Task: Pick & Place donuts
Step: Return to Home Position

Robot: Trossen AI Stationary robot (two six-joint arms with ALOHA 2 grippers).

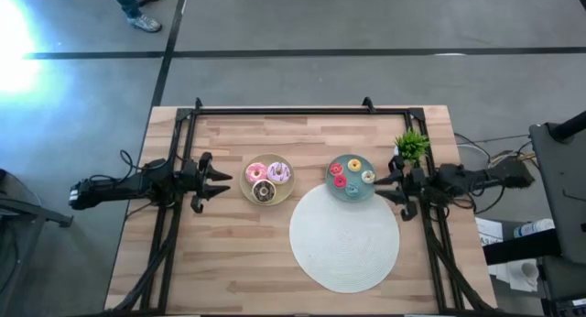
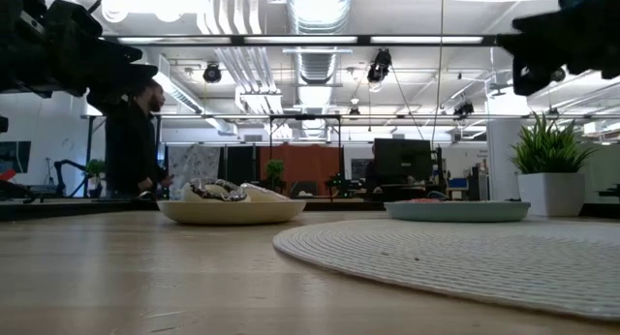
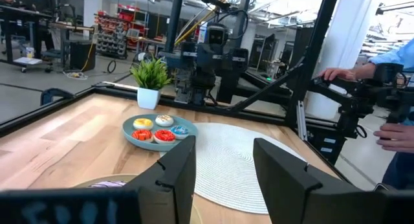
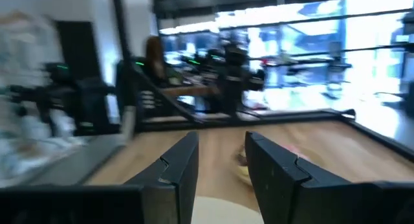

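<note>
Right hand (image 1: 379,188) open, raised well above the level of the mini donuts (image 1: 354,165).

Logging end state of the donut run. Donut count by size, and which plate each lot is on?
large donuts, on the beige plate: 3
mini donuts, on the teal plate: 5
Total: 8 donuts

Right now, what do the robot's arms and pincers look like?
The left arm and right arm are black, slim and jointed. The left pincer and right pincer each end in two dark, flat, angular fingers. Thin cables trail by the right arm.
</note>
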